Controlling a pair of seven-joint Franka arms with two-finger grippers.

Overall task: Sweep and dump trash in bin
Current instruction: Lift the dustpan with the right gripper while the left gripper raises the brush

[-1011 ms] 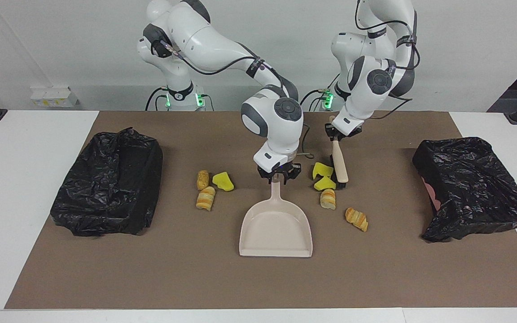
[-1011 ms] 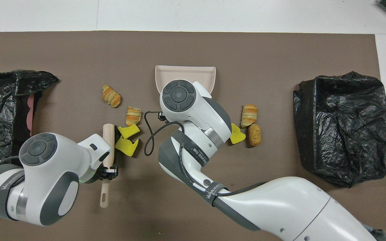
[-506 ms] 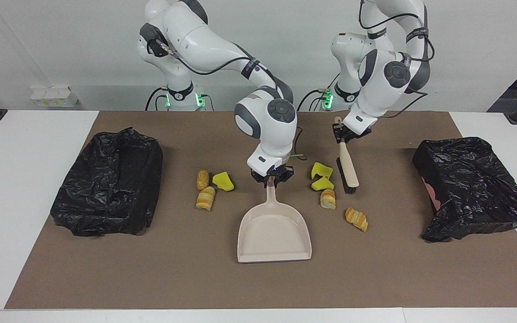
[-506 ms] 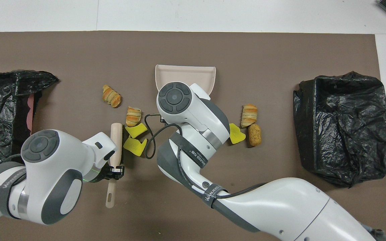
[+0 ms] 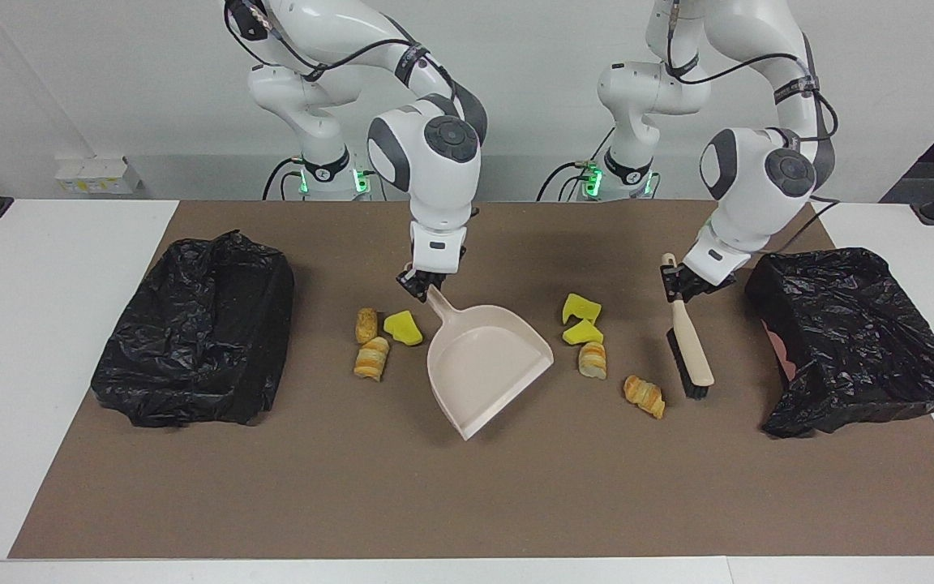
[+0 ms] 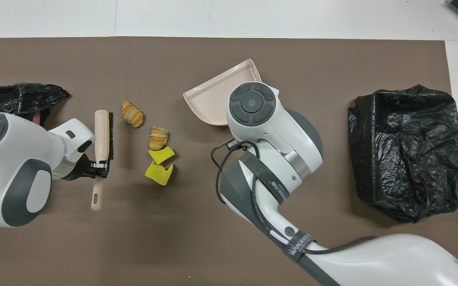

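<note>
- Brown mat (image 5: 272,487) covers the white table, a black-bagged bin (image 5: 195,328) at each end.
- Right gripper (image 5: 421,281) clamps the beige plastic dustpan (image 5: 487,365) by its handle; since a second ago it has swung slantwise, lifted.
- Left gripper (image 5: 687,280) grips the wooden brush (image 5: 690,345), now shifted beside the other bin (image 5: 852,337).
- Yellow sponge chunks (image 5: 583,320) and striped pastry rolls (image 5: 644,395) lie either side of the dustpan.
- Arm strap lettering isn't legible.

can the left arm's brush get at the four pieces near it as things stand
Probably yes. The left gripper is shut on the brush, whose bristles sit beside the nearest pastry roll, toward the left arm's end. Nothing lies between the brush, those pieces and the dustpan held by the right gripper.
</note>
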